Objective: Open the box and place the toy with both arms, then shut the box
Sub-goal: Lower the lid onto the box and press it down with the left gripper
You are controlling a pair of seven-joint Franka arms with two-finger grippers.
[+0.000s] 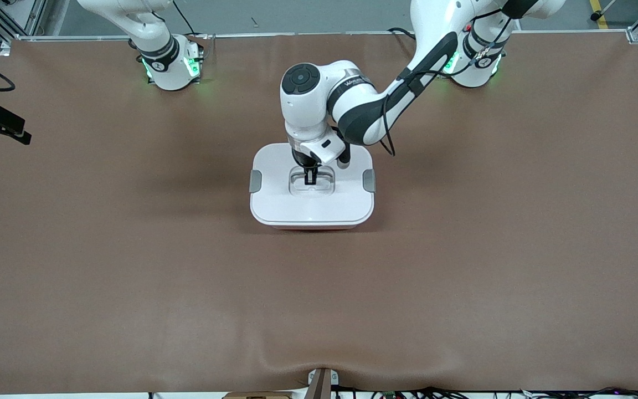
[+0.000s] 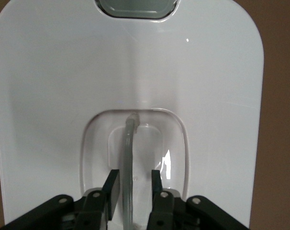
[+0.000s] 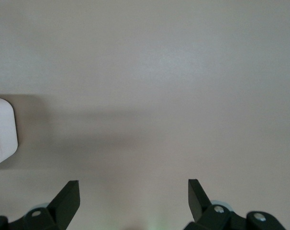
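Box (image 1: 312, 210): mid-counter, between the two arm bases and nearer the front camera than both; white lid (image 2: 63, 96) seated on top
Clips: one grey clip (image 1: 255, 181) toward the right arm's end, one (image 1: 369, 180) toward the left arm's end
Handle (image 2: 129, 158): clear bar standing in the lid's recessed centre
Left hand (image 1: 310, 178): down in the recess, fingers (image 2: 111, 188) slightly parted, one on each side of the handle with a small gap visible, no firm hold
Right hand (image 3: 134, 194): over bare counter (image 1: 130, 266), fingers spread wide, holding nothing; arm waits
Toy: not visible
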